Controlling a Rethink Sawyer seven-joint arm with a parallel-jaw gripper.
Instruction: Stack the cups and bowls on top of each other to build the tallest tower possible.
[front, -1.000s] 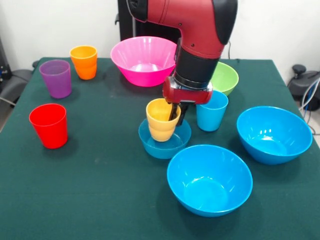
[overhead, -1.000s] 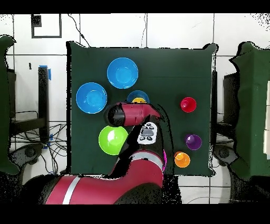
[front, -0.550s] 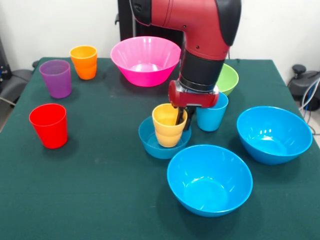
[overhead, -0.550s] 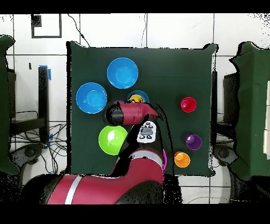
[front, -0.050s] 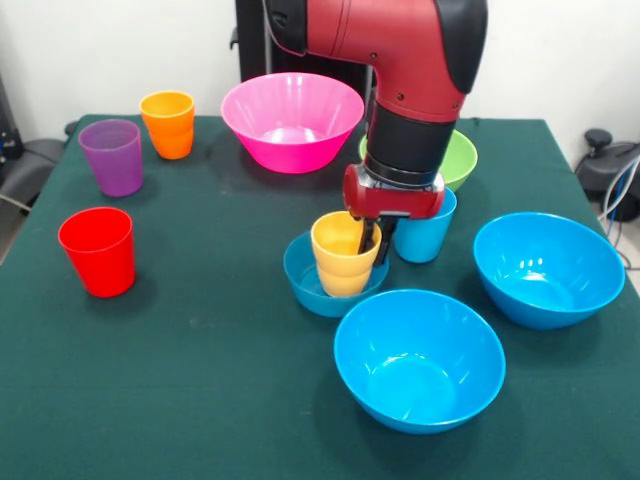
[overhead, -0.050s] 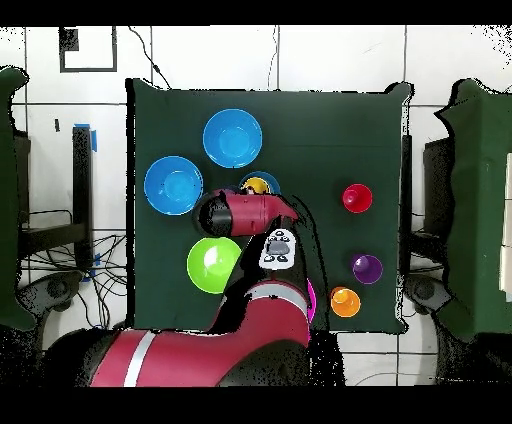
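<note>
A yellow-orange cup (front, -0.050s: 343, 256) stands upright inside the small blue bowl (front, -0.050s: 312, 290) near the table's middle. My gripper (front, -0.050s: 369, 243) is shut on the cup's right rim, one finger inside and one outside. Behind it on the right stands the light blue cup (front, -0.050s: 425, 230). In the overhead view only a sliver of the yellow-orange cup (overhead, -0.050s: 258, 184) shows past the arm, which hides the gripper. The red cup (front, -0.050s: 97, 251), purple cup (front, -0.050s: 111, 156) and orange cup (front, -0.050s: 168, 123) stand apart at the left.
Two large blue bowls (front, -0.050s: 418, 358) (front, -0.050s: 547, 268) lie at the front right. The pink bowl (front, -0.050s: 292, 120) and green bowl (front, -0.050s: 456, 158) stand at the back, the green one partly behind the arm. The green table (front, -0.050s: 200, 400) carries everything.
The gripper has carried the yellow-orange cup a little to the right in the small blue bowl. That bowl has shifted slightly right with it.
</note>
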